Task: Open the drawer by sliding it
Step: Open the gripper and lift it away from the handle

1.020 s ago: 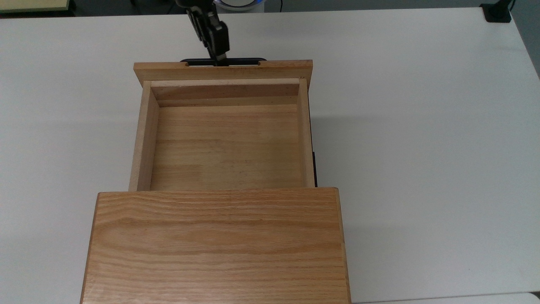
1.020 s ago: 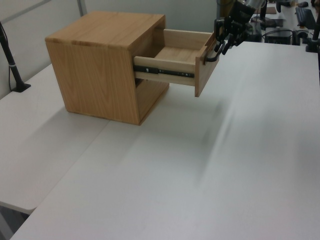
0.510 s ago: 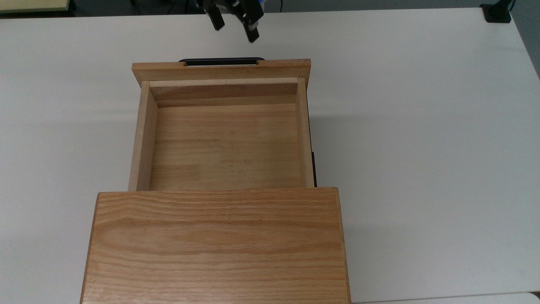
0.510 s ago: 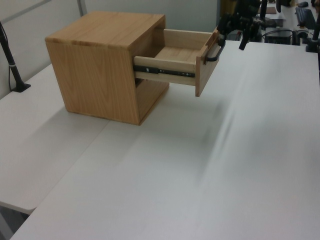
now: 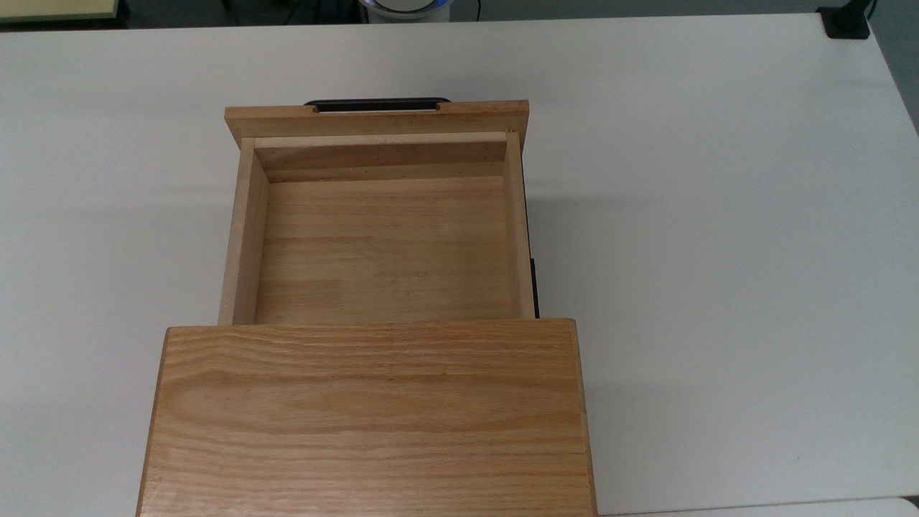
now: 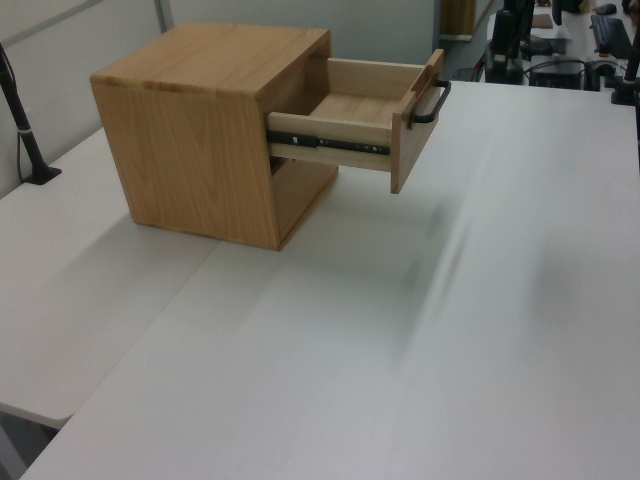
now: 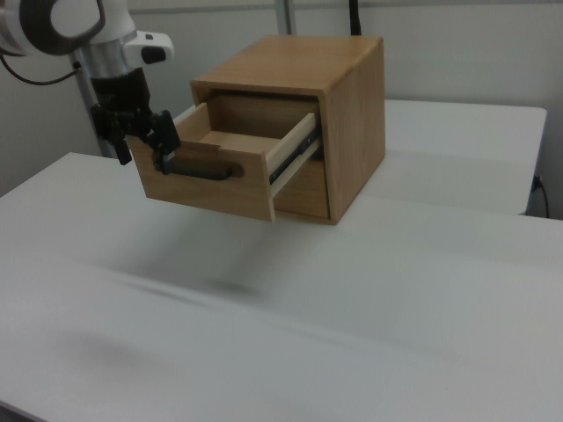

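The drawer [image 5: 380, 244] stands slid far out of the oak cabinet [image 5: 366, 416], and its box is empty. A thin black bar handle [image 5: 378, 105] runs along its front panel. The left view has the drawer [image 6: 345, 130] hanging on its black side rail, the handle [image 6: 432, 103] free. In the right view my gripper [image 7: 143, 148] hovers open at the right view's left, just off the end of the front panel [image 7: 211, 189]. It holds nothing and stands apart from the handle [image 7: 202, 170].
The cabinet [image 7: 352, 114] sits on a wide white table [image 5: 718, 251]. A black clamp post [image 6: 25, 130] stands at the left view's left edge, and a black mount [image 5: 847, 21] at the top view's upper right corner. My white arm [image 7: 53, 22] rises at the right view's upper left.
My gripper was shut on the handle one second ago, then let go, opened and drew back from the drawer, leaving the top view. The drawer has stayed where it was.
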Robot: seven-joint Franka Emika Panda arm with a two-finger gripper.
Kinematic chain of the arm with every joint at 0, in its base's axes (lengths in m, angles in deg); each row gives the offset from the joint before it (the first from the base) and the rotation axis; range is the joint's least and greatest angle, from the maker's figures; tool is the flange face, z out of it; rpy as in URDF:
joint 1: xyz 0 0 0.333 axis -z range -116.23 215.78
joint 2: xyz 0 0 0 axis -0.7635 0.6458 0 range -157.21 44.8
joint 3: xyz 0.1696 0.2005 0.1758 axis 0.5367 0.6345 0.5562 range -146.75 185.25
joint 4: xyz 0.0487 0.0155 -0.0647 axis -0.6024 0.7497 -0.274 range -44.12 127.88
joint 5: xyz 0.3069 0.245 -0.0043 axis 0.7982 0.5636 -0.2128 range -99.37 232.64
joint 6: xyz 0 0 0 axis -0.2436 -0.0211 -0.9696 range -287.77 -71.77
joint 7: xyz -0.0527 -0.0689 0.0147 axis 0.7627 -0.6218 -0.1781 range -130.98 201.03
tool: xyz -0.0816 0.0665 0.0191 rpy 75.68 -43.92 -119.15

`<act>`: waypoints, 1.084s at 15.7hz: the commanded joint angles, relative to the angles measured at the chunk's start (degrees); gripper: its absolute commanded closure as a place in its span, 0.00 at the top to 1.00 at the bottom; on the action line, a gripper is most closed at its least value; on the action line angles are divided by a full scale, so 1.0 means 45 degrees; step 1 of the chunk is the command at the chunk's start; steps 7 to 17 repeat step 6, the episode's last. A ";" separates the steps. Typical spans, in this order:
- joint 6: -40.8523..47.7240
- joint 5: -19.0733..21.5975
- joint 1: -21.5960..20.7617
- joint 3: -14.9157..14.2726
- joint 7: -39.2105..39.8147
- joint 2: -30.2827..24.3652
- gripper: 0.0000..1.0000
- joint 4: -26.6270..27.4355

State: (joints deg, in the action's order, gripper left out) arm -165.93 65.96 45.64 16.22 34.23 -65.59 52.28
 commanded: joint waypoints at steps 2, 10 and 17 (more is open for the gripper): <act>0.1347 -0.0671 -0.0097 -0.0030 0.0606 0.1517 1.00 -0.2015; 0.1387 -0.0691 -0.0077 -0.0030 0.0587 0.1655 1.00 -0.2114; 0.1387 -0.0691 -0.0077 -0.0030 0.0587 0.1655 1.00 -0.2114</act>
